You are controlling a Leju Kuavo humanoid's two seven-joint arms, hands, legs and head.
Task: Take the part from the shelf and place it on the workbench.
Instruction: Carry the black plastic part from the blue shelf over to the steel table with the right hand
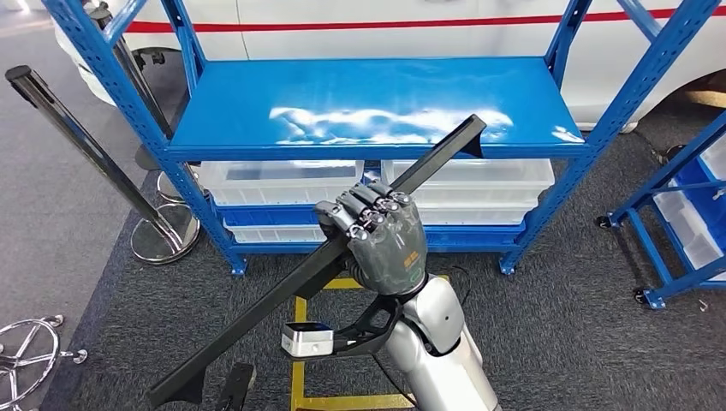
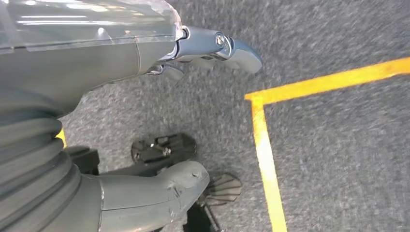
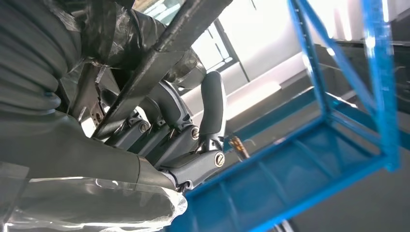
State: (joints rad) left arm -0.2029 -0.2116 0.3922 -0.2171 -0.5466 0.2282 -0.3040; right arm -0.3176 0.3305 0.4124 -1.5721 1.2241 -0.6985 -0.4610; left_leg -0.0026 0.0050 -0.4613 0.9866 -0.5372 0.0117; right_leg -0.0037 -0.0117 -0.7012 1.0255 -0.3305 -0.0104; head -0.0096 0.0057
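The part is a long black bar [image 1: 437,158], held slantwise in front of the blue shelf [image 1: 368,103]. Its upper end reaches over the front edge of the shelf's top board and its other end points left and back toward me, well above the floor. My right hand [image 1: 385,240] grips the bar around its middle, fingers wrapped over it. The right wrist view shows the bar [image 3: 159,58] crossing the palm of that hand [image 3: 183,140]. My left hand [image 2: 87,67] hangs over the grey carpet, holding nothing, with its fingers [image 2: 222,46] and thumb [image 2: 164,188] apart.
Clear plastic bins [image 1: 462,175] sit on the lower shelf boards. Chrome stanchion posts [image 1: 163,231] stand to the left, with another chrome base [image 1: 26,351] at the lower left. A second blue rack [image 1: 676,197] stands to the right. Yellow tape [image 1: 300,342] marks the carpet. A white vehicle stands behind.
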